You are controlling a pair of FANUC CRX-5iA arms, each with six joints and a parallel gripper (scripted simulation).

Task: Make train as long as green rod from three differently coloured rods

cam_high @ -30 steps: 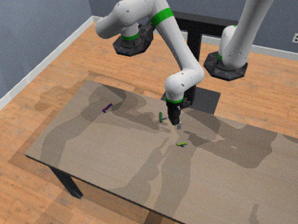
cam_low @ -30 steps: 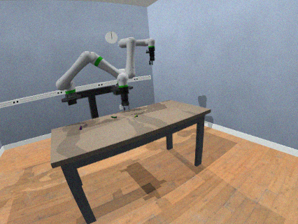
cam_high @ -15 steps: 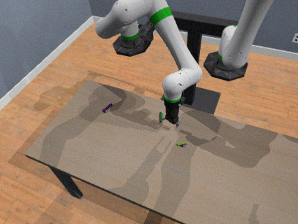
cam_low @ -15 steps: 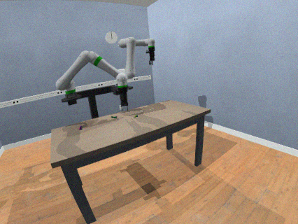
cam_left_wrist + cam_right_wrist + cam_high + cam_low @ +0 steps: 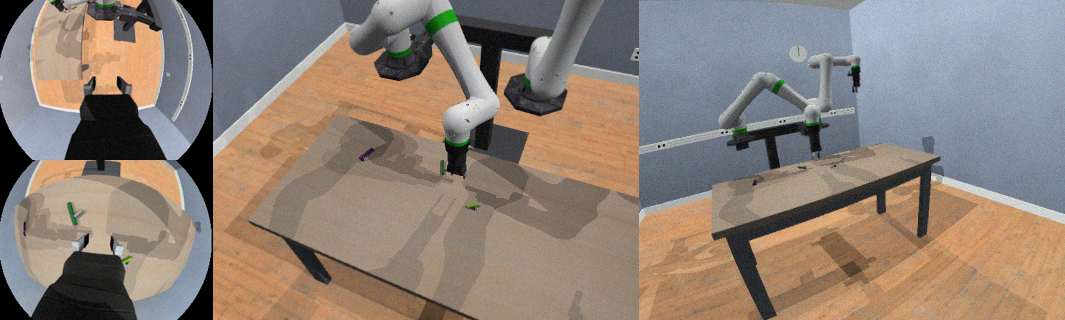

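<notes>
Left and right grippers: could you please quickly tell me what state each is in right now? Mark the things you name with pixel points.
Left gripper [image 5: 855,91] [image 5: 106,83]: open, holding nothing.
Right gripper [image 5: 815,156] [image 5: 99,243]: open, holding nothing, above the table [image 5: 824,186] [image 5: 96,199].

A: Free to go straight down between the spread jaws of the right gripper [image 5: 456,175] [image 5: 815,155] [image 5: 99,240]?
B: Free down to the table [image 5: 378,220] [image 5: 824,187] [image 5: 96,199], yes. Blocked, though, in the wrist view ahead of the left-hand jaw, by the green rod [image 5: 442,167] [image 5: 802,167] [image 5: 72,213] and grey rod [image 5: 78,213], touching or nearly so.
A: And past the right-hand jaw?
B: Obstructed just behind by the lime rod [image 5: 472,205] [image 5: 833,166] [image 5: 127,260] and blue rod [image 5: 473,208] [image 5: 126,263]. Passable straight ahead, between jaws and far edge.
</notes>
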